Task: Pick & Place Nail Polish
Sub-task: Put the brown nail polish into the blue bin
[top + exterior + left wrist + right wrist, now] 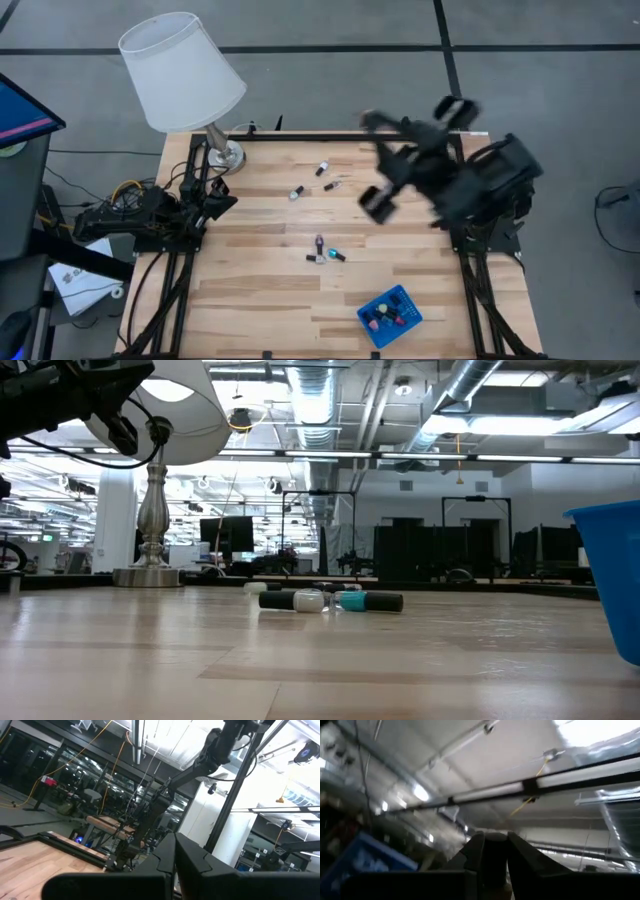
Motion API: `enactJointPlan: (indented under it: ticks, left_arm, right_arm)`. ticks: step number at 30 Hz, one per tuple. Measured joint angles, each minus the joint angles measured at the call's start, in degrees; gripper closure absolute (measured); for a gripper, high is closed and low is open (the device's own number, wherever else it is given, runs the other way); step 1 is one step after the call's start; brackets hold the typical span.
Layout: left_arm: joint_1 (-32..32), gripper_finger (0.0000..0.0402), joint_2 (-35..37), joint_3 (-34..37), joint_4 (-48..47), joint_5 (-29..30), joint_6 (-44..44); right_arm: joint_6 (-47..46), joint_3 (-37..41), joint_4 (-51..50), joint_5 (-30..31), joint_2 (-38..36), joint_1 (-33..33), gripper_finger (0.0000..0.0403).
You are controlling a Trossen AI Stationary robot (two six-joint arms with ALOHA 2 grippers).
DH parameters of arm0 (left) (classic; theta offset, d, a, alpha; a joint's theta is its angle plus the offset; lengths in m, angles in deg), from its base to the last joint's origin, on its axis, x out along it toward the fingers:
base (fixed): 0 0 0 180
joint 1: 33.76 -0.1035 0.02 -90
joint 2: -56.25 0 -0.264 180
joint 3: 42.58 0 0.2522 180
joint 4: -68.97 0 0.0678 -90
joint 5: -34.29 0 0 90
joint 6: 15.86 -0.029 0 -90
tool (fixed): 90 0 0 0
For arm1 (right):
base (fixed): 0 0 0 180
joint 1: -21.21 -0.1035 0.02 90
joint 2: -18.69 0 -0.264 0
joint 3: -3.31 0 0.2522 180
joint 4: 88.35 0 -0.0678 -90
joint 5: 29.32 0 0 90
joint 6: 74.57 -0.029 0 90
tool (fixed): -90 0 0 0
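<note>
Right arm raised at three o'clock, nail polish scattered.
Right gripper [494, 851] nearly closed, seemingly gripping something dark; left gripper [222, 203] shut, empty; nail polish [325, 251] mid-table.

You're looking at a pale, planked wooden surface [260, 290] with a smooth, faintly sheeny finish. The white lamp shade [180, 70] looks like matt cloth, its turned base [225, 153] polished silvery metal. The small blue square tray [390, 316] looks like smooth plastic.
</note>
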Motion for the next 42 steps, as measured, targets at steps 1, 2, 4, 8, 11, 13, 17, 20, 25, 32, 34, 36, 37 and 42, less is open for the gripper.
enactJointPlan:
  ticks: [1,2,4,8,11,13,17,20,25,32,34,36,37,42]
  left_arm:
    - [0.0,0.0401,0.0,0.0,0.0,0.0,0.0]
    - [0.0,0.0401,0.0,0.0,0.0,0.0,0.0]
    - [0.0,0.0401,0.0,0.0,0.0,0.0,0.0]
    - [0.0,0.0401,0.0,0.0,0.0,0.0,0.0]
    - [0.0,0.0401,0.0,0.0,0.0,0.0,0.0]
    - [0.0,0.0401,0.0,0.0,0.0,0.0,0.0]
    - [0.0,0.0401,0.0,0.0,0.0,0.0,0.0]
    - [0.0,0.0401,0.0,0.0,0.0,0.0,0.0]
    - [0.0,0.0401,0.0,0.0,0.0,0.0,0.0]
    - [0.0,0.0401,0.0,0.0,0.0,0.0,0.0]
    - [0.0,0.0401,0.0,0.0,0.0,0.0,0.0]
    - [0.0,0.0401,0.0,0.0,0.0,0.0,0.0]
    - [0.0,0.0401,0.0,0.0,0.0,0.0,0.0]
    - [0.0,0.0401,0.0,0.0,0.0,0.0,0.0]
  right_arm:
    - [1.2,0.0,-3.9,2.5,0.0,0.3,0.0352]
    - [2.4,0.0,-7.8,4.6,0.0,0.4,0.0353]
    - [5.2,0.0,-16.1,7.8,0.1,1.1,0.0355]
    - [11.4,0.0,-29.5,8.4,0.8,1.9,0.0357]
    - [18.2,0.0,-32.1,8.2,2.4,2.0,0.0358]
    - [24.4,0.1,-32.9,7.9,3.3,1.4,0.0358]
    - [36.5,0.0,-29.7,8.4,5.7,0.9,0.0355]
    - [37.2,0.0,-26.7,7.6,7.2,0.6,0.0355]
    - [36.7,0.0,-24.6,7.8,7.0,0.5,0.0355]
    - [15.0,0.0,-19.6,16.7,6.9,0.5,0.0355]
    - [1.7,0.0,-20.2,21.8,7.0,0.5,0.0355]
    - [-12.4,0.0,-23.4,26.0,7.0,0.5,0.0355]
    - [-19.3,0.0,-26.2,27.4,7.0,0.2,0.0355]
    - [-53.2,0.0,-43.1,28.9,7.0,-2.2,0.0355]
